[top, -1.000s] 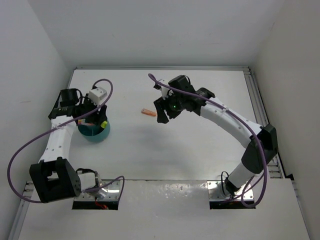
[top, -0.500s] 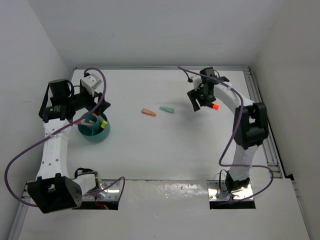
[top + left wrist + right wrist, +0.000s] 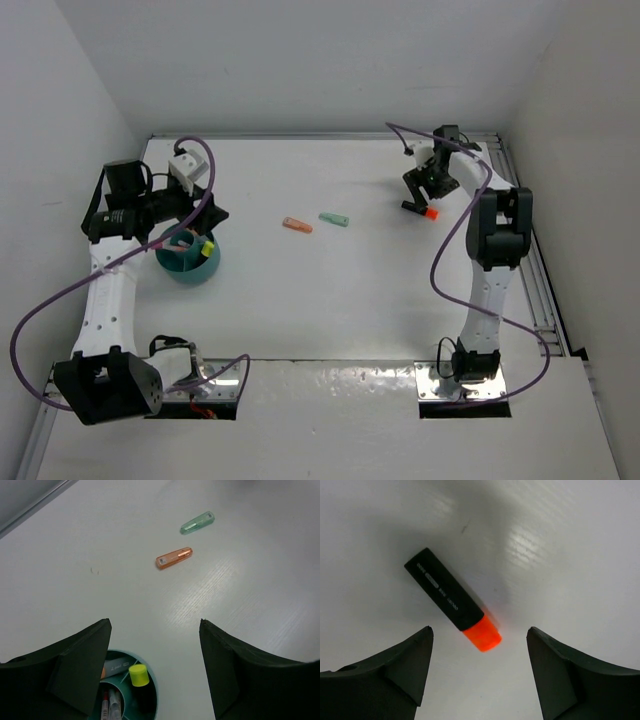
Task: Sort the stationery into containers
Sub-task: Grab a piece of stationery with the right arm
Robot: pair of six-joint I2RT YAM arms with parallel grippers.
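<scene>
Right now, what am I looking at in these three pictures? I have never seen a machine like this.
Two white robot arms are bolted to a table, and each ends in a two-finger gripper. The wide picture comes from a fixed camera above and behind them. The other two come from small cameras on the wrists, so the dark shapes at the bottom are each arm's own fingers. The left gripper is open over a teal bowl holding pens, among them a yellow-capped marker. An orange pen and a mint pen lie on the table. The right gripper is open above a black marker with an orange cap. Nothing is held.
</scene>
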